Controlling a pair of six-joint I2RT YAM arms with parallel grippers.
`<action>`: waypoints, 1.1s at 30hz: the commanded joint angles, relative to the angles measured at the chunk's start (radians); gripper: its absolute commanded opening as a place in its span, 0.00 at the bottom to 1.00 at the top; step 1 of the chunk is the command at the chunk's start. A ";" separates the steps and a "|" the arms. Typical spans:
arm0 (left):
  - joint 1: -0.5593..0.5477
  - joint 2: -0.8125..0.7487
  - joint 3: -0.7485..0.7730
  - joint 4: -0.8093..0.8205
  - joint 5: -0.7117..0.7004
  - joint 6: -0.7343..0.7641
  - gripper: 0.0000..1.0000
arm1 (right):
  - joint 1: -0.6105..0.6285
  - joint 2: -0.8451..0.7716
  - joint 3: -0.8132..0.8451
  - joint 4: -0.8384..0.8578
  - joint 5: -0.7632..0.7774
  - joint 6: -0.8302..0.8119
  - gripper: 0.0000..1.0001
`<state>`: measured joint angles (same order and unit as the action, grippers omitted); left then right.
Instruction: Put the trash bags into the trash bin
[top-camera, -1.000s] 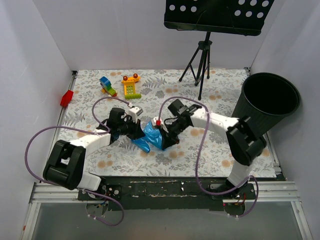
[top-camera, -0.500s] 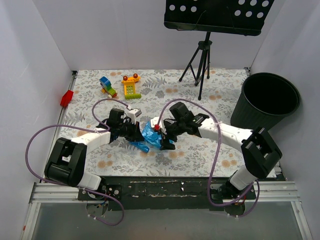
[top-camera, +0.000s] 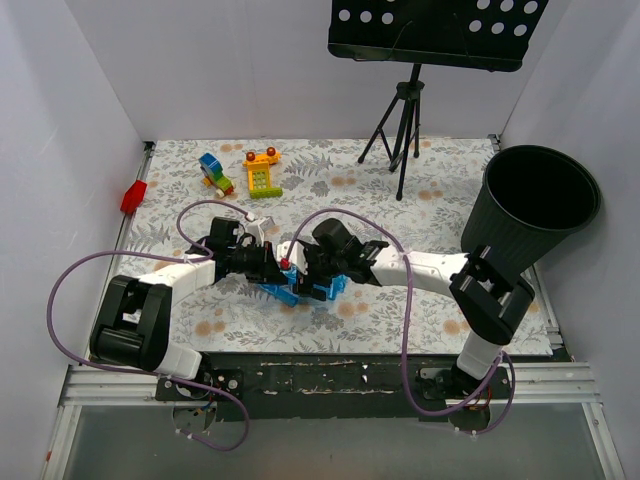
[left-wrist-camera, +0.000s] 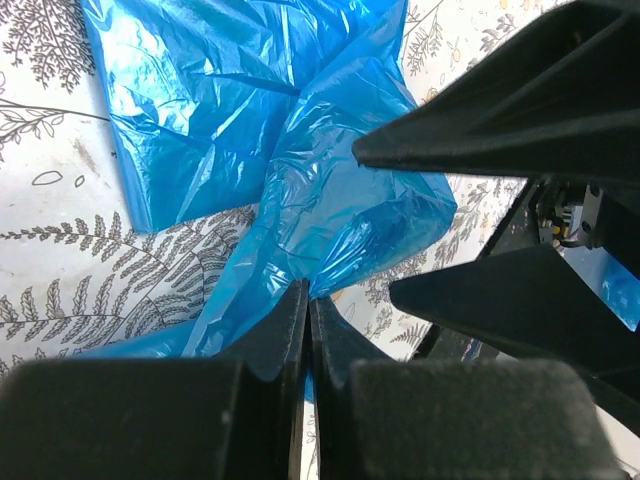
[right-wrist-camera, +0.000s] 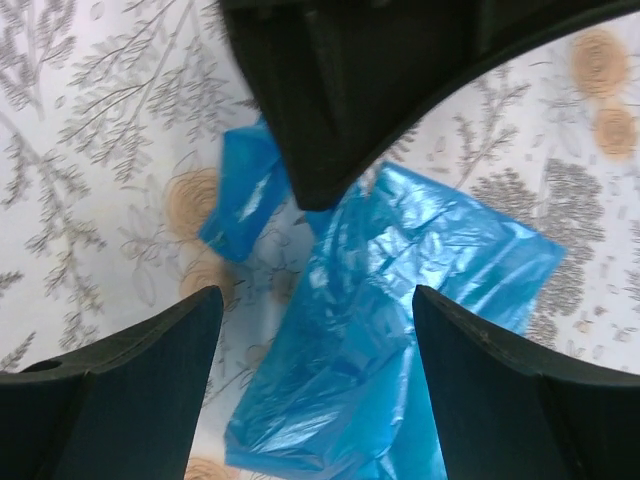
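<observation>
**Left pincer** (left-wrist-camera: 307, 300): fingers pressed together, nipping a fold of the trash bags (left-wrist-camera: 290, 170) at the very tips. The blue film fans out ahead of these tips, crumpled, and lies on the floral tabletop (top-camera: 430, 170).

**Right pincer** (right-wrist-camera: 315, 295): fingers spread wide, with nothing gripped between them. It faces the left pincer almost tip to tip. The blue film lies directly under its gap and runs on past both fingers. Whether either finger touches the film cannot be told.

**Task item:** the trash bags sit between the two pincers, near the middle of the tabletop and toward its near edge.

**Farther out**
- The toy blocks (top-camera: 262, 172) lie beyond the left pincer toward the back wall, well apart from it.
- A small red item (top-camera: 133, 196) sits far off the left pincer's outer side, at the tabletop's edge.
- The trash bin (top-camera: 505, 235) stands well off the right pincer's outer side, past that arm's elbow at the tabletop's right edge. Its mouth is open and it is well apart from the bags.
- A black perforated music stand (top-camera: 435, 30) on a tripod is farthest, behind the right pincer at the back.
</observation>
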<state>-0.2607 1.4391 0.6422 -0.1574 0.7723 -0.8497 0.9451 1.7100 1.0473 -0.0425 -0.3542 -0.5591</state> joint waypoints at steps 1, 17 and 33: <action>0.008 -0.003 0.030 -0.021 0.067 0.009 0.00 | 0.004 0.005 0.042 0.151 0.119 0.042 0.83; 0.008 -0.052 0.005 -0.021 0.068 0.038 0.00 | -0.005 0.094 0.118 0.056 -0.113 -0.019 0.48; 0.008 -0.062 0.019 -0.040 -0.134 0.063 0.00 | -0.163 0.195 0.129 0.056 -0.119 0.459 0.01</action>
<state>-0.2577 1.4086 0.6327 -0.1284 0.7055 -0.8330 0.8757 1.8858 1.1885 0.0483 -0.3965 -0.1963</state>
